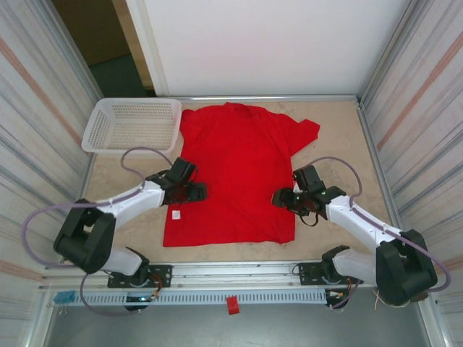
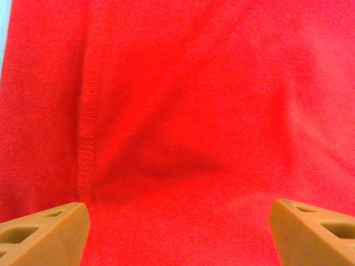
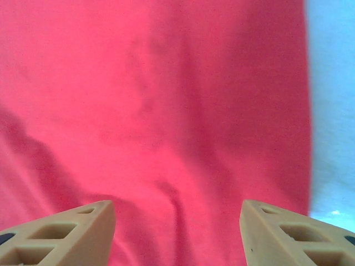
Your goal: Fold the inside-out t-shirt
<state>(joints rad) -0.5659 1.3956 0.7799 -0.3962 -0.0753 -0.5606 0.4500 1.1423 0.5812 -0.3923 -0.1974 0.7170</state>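
Note:
The inside-out t-shirt [image 1: 235,173] lies spread flat in the middle of the table, bright red, collar toward the far wall. My left gripper [image 1: 195,192] hovers over its left side edge at mid-height, jaws open. The left wrist view has both tan fingertips [image 2: 47,233] wide apart above red cloth [image 2: 194,111], with a stitched seam [image 2: 86,138] running down on the left. My right gripper [image 1: 282,197] is over the shirt's right side edge, also open. In the right wrist view its fingertips [image 3: 294,233] stand apart over gently wrinkled red fabric [image 3: 166,111]; nothing is pinched.
A white mesh basket [image 1: 132,124] stands at the back left, touching the shirt's left sleeve. A small white tag [image 1: 176,215] sits at the shirt's lower left edge. Pale, striped sides enclose the table [image 1: 340,144]. Bare tabletop [image 3: 333,111] shows beyond the shirt's right edge.

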